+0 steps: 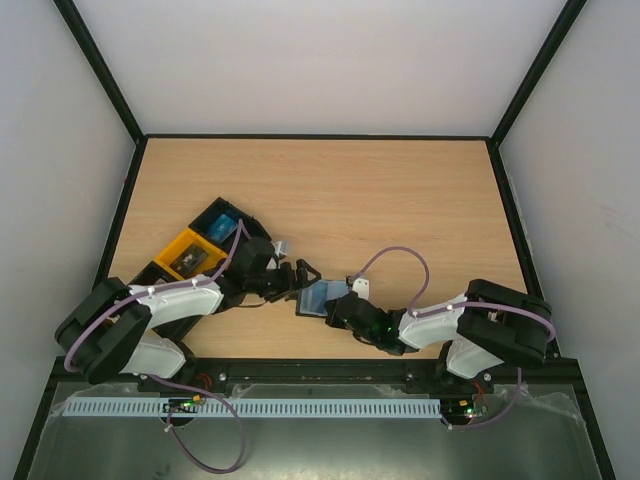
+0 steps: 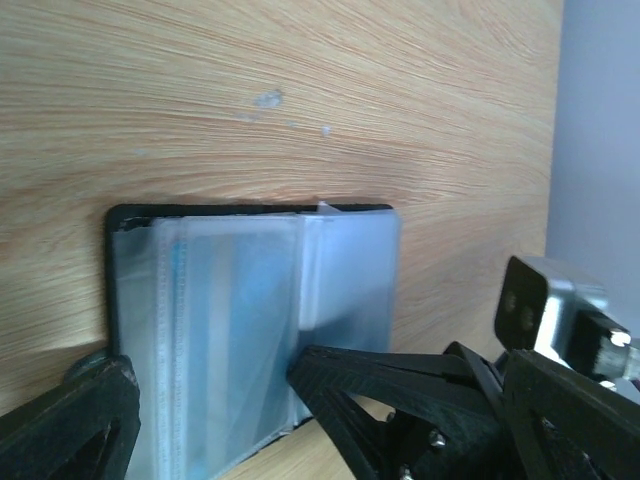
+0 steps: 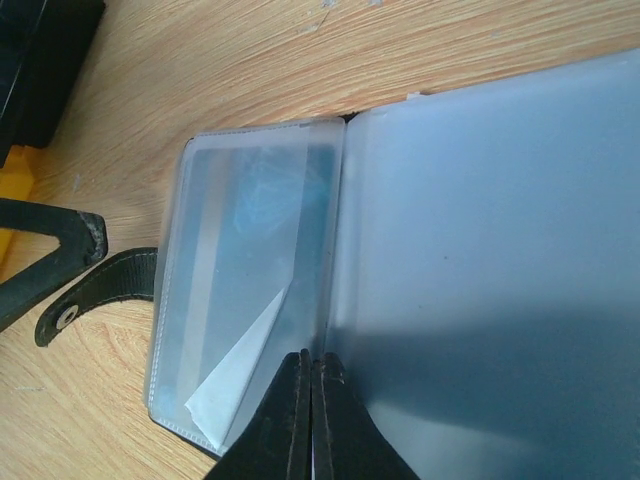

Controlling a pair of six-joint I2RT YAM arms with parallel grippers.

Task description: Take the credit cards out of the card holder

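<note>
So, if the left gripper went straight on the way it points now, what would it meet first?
The card holder: the open left gripper frames its near edge, so the clear sleeves lie straight ahead. Whether the fingers would strike them or skim over is unclear from the wrist view.

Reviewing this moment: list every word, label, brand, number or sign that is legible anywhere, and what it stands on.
No text can be read in any view.
Blue card inside the card holder: pale markings only, blurred behind the translucent sleeve, unreadable.
Contents of the black-and-orange trays: too small in the top view to show any lettering.
</note>
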